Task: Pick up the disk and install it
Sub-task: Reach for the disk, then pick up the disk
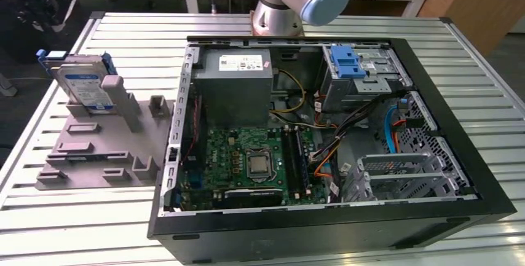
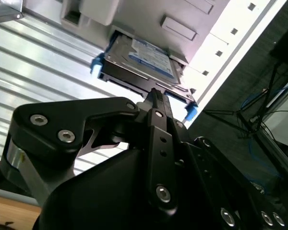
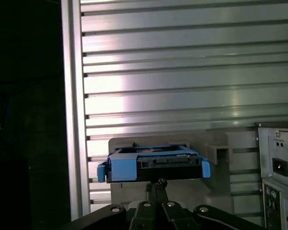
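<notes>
The disk (image 1: 85,88) stands on edge in a slot of the grey holder (image 1: 98,149) at the exterior view's left. It is silver-grey with a white-and-blue label and a blue carrier frame. In both wrist views my black gripper (image 3: 156,183) points at the disk (image 3: 153,163) edge-on. Its tips are just short of the carrier's near edge and apart from it. The fingers (image 2: 157,103) are shut together with nothing between them. The disk's label (image 2: 151,55) faces out from the holder.
An open black computer case (image 1: 459,217) lies on the slatted metal table (image 1: 82,229), with a motherboard (image 1: 254,161), a grey power supply (image 1: 233,88), a blue-latched cage (image 1: 353,63) and a silver drive cage (image 1: 402,174). The arm's base (image 1: 279,8) stands behind the case.
</notes>
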Controlling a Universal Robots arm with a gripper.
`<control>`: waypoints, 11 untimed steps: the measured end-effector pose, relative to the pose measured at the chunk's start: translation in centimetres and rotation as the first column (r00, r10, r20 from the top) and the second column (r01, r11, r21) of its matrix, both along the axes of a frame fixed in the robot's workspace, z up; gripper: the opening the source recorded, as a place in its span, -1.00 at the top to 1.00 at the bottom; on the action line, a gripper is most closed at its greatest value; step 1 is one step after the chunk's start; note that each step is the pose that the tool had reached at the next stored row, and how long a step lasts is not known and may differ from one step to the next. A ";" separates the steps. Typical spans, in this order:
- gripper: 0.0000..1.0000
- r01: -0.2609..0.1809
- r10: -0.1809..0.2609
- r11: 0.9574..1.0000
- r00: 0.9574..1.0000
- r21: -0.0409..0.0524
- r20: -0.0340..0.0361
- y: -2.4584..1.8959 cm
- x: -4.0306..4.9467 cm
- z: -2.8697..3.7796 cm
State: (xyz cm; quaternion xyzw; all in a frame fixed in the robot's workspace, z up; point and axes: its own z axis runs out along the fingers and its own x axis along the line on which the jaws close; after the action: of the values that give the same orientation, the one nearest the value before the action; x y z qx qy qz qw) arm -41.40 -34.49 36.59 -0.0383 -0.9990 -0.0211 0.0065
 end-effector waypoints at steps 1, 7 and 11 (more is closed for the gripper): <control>0.79 0.000 0.000 1.000 1.000 0.000 0.000 0.05 -0.32 -0.03; 0.79 0.000 0.000 1.000 1.000 0.000 0.000 0.09 -0.87 -0.08; 0.79 0.000 0.000 1.000 1.000 0.000 0.000 0.09 -0.87 -0.09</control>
State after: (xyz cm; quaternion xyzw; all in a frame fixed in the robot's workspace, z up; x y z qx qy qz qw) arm -42.27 -34.40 36.51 -0.0383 -0.9990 -0.0211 0.0066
